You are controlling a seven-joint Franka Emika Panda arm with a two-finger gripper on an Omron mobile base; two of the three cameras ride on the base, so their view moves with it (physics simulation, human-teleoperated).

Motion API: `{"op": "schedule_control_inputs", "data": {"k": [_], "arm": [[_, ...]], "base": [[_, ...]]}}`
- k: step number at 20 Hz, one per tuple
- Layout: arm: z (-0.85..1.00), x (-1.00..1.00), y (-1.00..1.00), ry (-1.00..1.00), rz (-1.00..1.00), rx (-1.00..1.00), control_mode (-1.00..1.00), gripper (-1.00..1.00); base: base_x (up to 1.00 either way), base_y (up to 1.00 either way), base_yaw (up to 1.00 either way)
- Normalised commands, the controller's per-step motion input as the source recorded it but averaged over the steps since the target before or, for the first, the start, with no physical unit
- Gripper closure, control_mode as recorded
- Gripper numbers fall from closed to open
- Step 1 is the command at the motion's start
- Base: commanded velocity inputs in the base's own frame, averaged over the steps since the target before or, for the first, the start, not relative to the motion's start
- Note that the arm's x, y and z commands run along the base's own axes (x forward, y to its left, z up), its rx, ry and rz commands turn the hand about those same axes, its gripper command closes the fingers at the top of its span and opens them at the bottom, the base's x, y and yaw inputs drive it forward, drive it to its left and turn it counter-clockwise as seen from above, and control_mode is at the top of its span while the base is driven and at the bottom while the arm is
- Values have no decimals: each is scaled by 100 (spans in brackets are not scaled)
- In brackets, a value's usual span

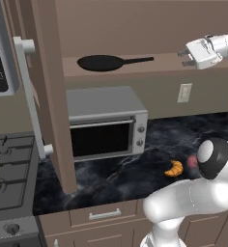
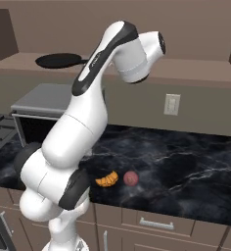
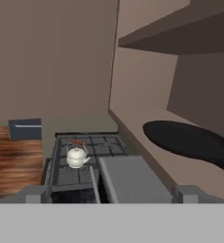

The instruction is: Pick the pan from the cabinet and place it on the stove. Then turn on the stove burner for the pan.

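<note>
One frying pan [image 1: 102,62] lies on the open cabinet's [image 1: 48,96] bottom shelf, gripper [image 1: 187,56] released near its handle tip. Right base view: pan at the shelf's left end. Hand view: kettle [image 3: 77,156] on the stove [image 3: 85,161].

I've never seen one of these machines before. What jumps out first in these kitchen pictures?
The big white robot arm with dark joints fills the foreground, its open gripper raised beside the open brown wooden cabinet. On the cabinet's shelf lies a flat matte-black frying pan, handle pointing toward the gripper. Below, an orange croissant sits on the dark marble counter.
</note>
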Motion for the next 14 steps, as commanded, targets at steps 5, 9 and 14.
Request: {"op": "schedule_control_inputs", "data": {"k": [5,9,14], "arm": [[-4,38,0,0,0,0,-100,-100],[-4,33,0,0,0,0,-100,-100],[-17,20,-1,0,0,0,-100,-100]], "base": [[0,0,0],[0,0,0],[0,0,0]]}}
